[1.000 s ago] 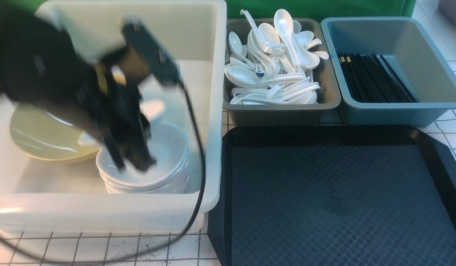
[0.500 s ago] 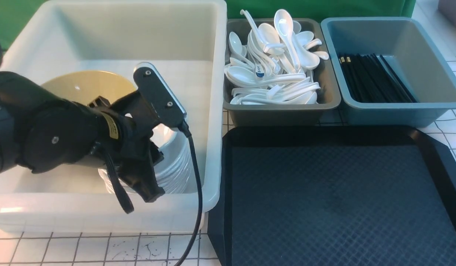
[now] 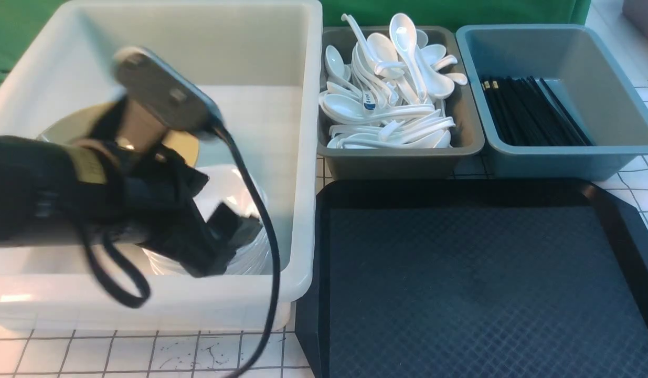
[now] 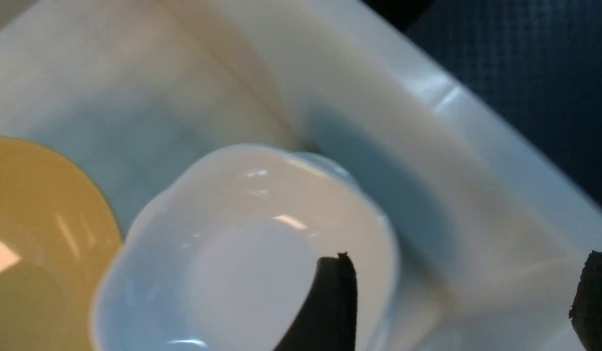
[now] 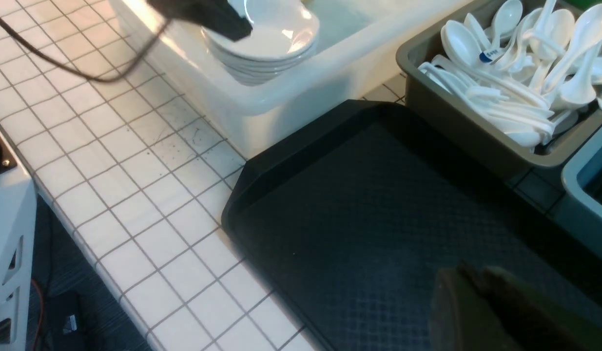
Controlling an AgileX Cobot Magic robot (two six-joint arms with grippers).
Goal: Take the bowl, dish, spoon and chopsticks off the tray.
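The black tray [image 3: 460, 294] lies bare at the front right, also in the right wrist view [image 5: 359, 204]. In the white tub [image 3: 303, 157] the mustard-yellow bowl [image 3: 183, 148] [image 4: 37, 243] sits beside a stack of white dishes [image 3: 253, 252] [image 4: 232, 253] [image 5: 274, 39]. My left gripper [image 3: 221, 244] [image 4: 464, 302] hangs open over the stack's edge, nothing between its fingers. White spoons [image 3: 392, 105] are piled in the grey bin; which one is the task's spoon I cannot tell. Black chopsticks [image 3: 528, 110] lie in the blue bin. My right gripper [image 5: 469, 275] is nearly shut above the tray, most likely on something thin.
The grey bin [image 3: 402, 157] and blue bin [image 3: 560, 152] stand behind the tray, the tub to its left. A black cable [image 3: 271, 252] droops from my left wrist over the tub's front wall. White tiled counter [image 5: 135, 170] runs along the front.
My left gripper has gone from shut to open over the dish stack, and its wrist has turned. The right gripper has not moved.
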